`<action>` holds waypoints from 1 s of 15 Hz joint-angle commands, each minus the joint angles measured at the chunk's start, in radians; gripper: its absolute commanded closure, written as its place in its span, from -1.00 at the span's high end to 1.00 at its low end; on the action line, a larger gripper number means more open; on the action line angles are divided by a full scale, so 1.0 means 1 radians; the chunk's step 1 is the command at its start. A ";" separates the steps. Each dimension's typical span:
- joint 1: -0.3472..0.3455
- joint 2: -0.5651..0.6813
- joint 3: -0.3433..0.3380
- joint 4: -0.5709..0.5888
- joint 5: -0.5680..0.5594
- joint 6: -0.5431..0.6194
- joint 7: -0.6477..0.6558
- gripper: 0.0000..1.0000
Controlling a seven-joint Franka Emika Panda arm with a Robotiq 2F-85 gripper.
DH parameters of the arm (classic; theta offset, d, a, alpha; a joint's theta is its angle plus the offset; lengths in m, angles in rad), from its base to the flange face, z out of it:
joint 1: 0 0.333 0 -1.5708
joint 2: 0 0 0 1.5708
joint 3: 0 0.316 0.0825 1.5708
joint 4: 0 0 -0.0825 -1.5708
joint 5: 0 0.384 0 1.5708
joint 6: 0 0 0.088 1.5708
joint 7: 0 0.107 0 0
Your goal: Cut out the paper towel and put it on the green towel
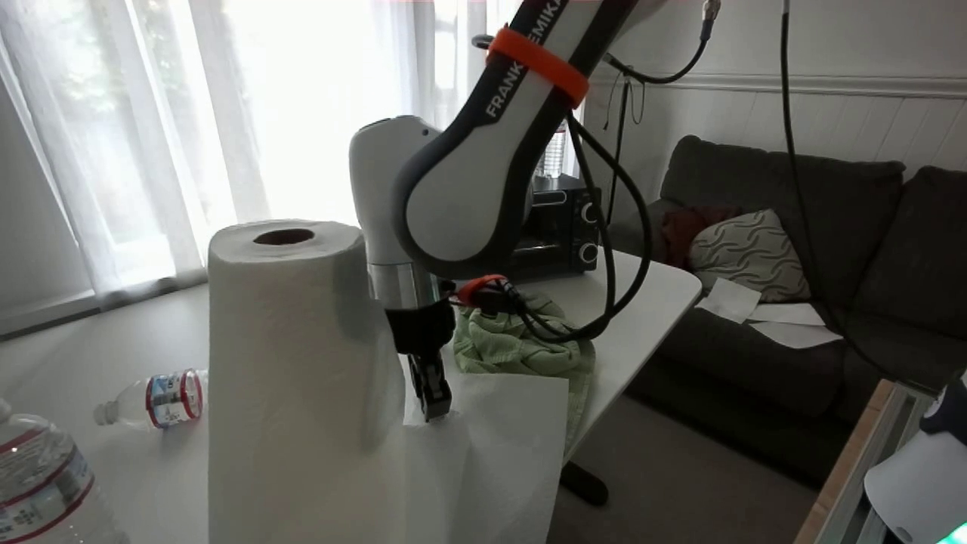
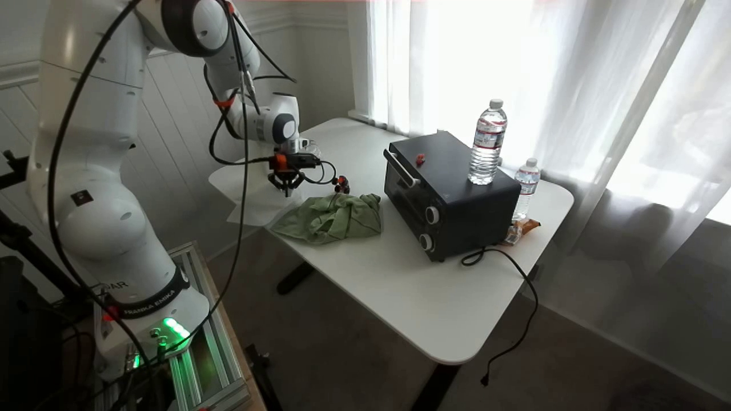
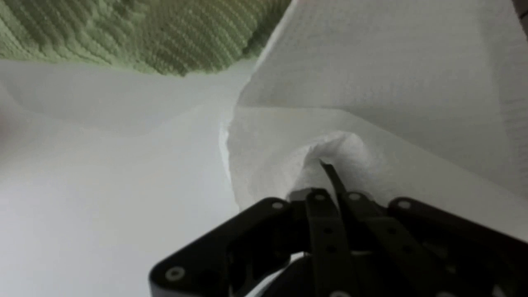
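The white paper towel roll (image 1: 295, 393) stands upright on the table, with a loose sheet (image 1: 514, 453) extending from its side past the table's edge. The sheet also shows in an exterior view (image 2: 260, 208) and the wrist view (image 3: 392, 74). My gripper (image 1: 436, 412) points down beside the roll. In the wrist view, the fingers (image 3: 330, 183) are nearly together with the sheet bunched up between their tips. The crumpled green towel (image 2: 337, 220) lies on the table close to the gripper (image 2: 287, 191). It shows at the top left of the wrist view (image 3: 165, 33).
A black toaster oven (image 2: 457, 200) stands beyond the towel, with a water bottle (image 2: 488, 142) on top and another bottle (image 2: 525, 191) beside it. A bottle (image 1: 170, 400) lies near the roll, and one (image 1: 45, 483) stands in front. A small dark red item (image 2: 341, 184) sits behind the towel.
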 commanded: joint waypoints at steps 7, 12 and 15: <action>0.091 -0.182 -0.114 -0.021 -0.189 -0.149 0.274 -1.00; 0.095 -0.298 -0.098 -0.066 -0.197 -0.278 0.391 -1.00; 0.092 -0.359 -0.090 -0.111 -0.197 -0.315 0.447 -1.00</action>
